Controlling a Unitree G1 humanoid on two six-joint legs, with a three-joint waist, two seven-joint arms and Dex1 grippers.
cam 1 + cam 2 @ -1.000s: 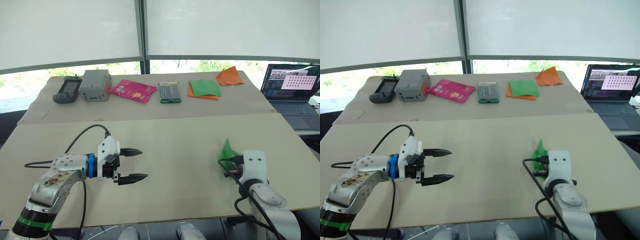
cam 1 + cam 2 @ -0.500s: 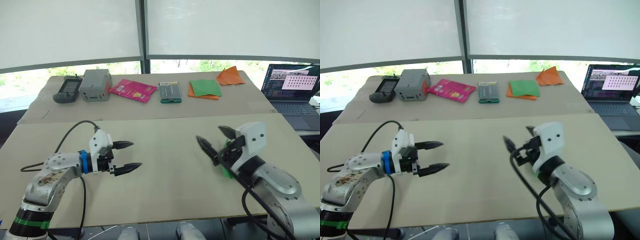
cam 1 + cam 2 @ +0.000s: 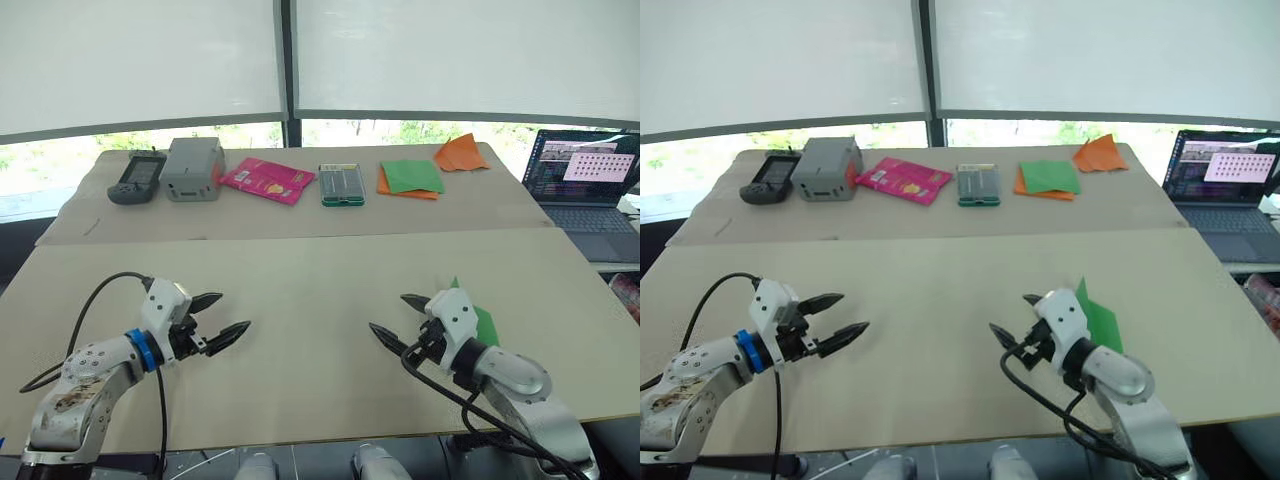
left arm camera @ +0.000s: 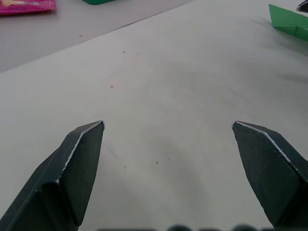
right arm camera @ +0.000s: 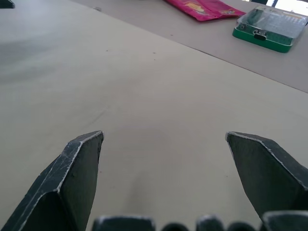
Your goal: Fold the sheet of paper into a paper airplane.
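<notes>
Both grippers sit low over the near table (image 3: 300, 290) with nothing in them. The left gripper (image 3: 228, 316) has its fingers spread wide, pointing toward the middle. The right gripper (image 3: 398, 319) is spread wide too, aimed back at the left one. The green paper (image 3: 1098, 318) lies on the table just behind the right gripper, partly hidden by it; it looks folded into a narrow wedge, but I can't really make out the creases. On the far table (image 3: 90, 225) are a pink packet (image 3: 266, 180), a green case (image 3: 341, 184), and green-on-orange sheets (image 3: 410, 178).
</notes>
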